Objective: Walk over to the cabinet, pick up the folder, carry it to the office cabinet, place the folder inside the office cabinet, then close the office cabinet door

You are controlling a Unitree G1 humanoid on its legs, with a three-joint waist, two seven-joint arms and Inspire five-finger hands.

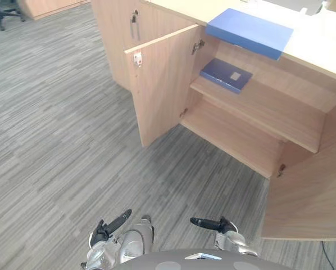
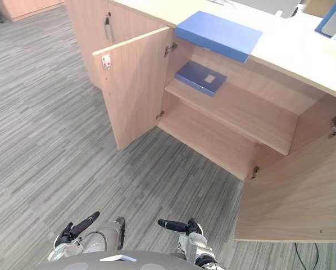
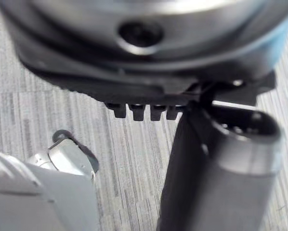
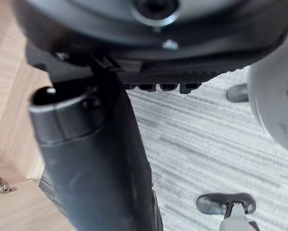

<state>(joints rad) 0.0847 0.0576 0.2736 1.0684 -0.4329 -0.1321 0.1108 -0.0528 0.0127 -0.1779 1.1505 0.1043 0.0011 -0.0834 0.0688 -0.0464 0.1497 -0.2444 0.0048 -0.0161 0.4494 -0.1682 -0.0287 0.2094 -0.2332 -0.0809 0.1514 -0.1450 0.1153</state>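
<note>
Office cabinet (image 1: 303, 84): straight ahead, both doors swung wide, inside open to reach.
Dark blue folder (image 1: 226, 75): flat on the upper shelf (image 1: 269, 107), toward its left end and near the front edge; touched by neither hand. Likely not the task's folder, laid flat so as to sit stable and clear the doors' swing.
Light-blue folder (image 1: 249, 32): flat on the table (image 1: 319, 45) above the opening, one corner jutting past the edge; well apart from both hands.
Lower shelf (image 1: 235, 135): bare.
Left door (image 1: 159, 84): open out toward the floor (image 1: 55, 140), outer face turned leftward, hinges showing at the inner edge.
Right door (image 1: 311, 191): open too, close in front of the right hand's side.
Left hand (image 1: 113, 223): hanging low by the body, fingers (image 3: 144, 111) straight and relaxed, thumb out, nothing held.
Right hand (image 1: 210, 224): low as well, fingers (image 4: 163, 87) stretched forward, empty; nearest thing the right door, not touching.
Step in hand, as judged: still walking up to the cabinet, light-blue folder not yet picked up.
Next move, as judged: moving up to the cabinet's front to pick up the light-blue folder on top.
Risk: the dark blue folder's front edge near the shelf lip, so possibly in the way of a closing door.
</note>
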